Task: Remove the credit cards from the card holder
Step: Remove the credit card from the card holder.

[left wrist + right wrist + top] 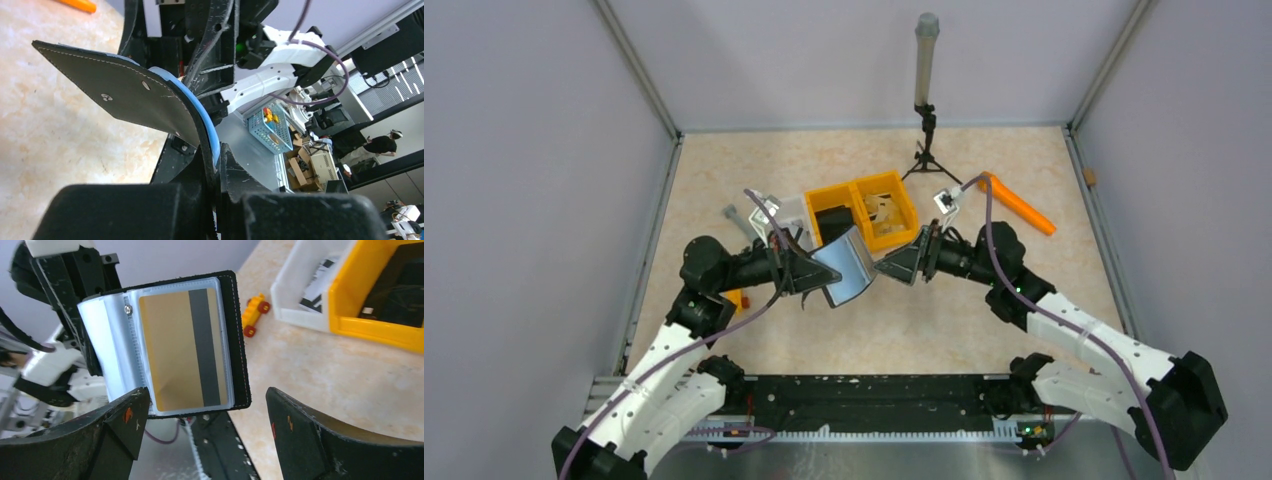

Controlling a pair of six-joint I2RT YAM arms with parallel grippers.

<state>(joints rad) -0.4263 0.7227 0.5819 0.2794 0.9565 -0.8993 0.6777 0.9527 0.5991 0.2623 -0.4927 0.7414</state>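
Note:
The card holder (848, 264) hangs in the air over the middle of the table, folded open and curved. It is black outside (125, 95) with a pale blue lining. My left gripper (216, 156) is shut on its one edge. In the right wrist view the card holder (239, 340) faces me, and a gold credit card (170, 350) with a dark stripe sits in its clear sleeve. My right gripper (205, 415) stands open just below and in front of the holder's lower edge, touching nothing. In the top view the right gripper (892, 268) is just right of the holder.
Yellow bins (894, 190) and a white bin (792, 208) stand behind the holder; one yellow bin holds a black blocky item (832, 222). A small yellow toy car (254, 314) lies on the table. An orange stick (1020, 204) and a tripod (926, 150) are at the back right.

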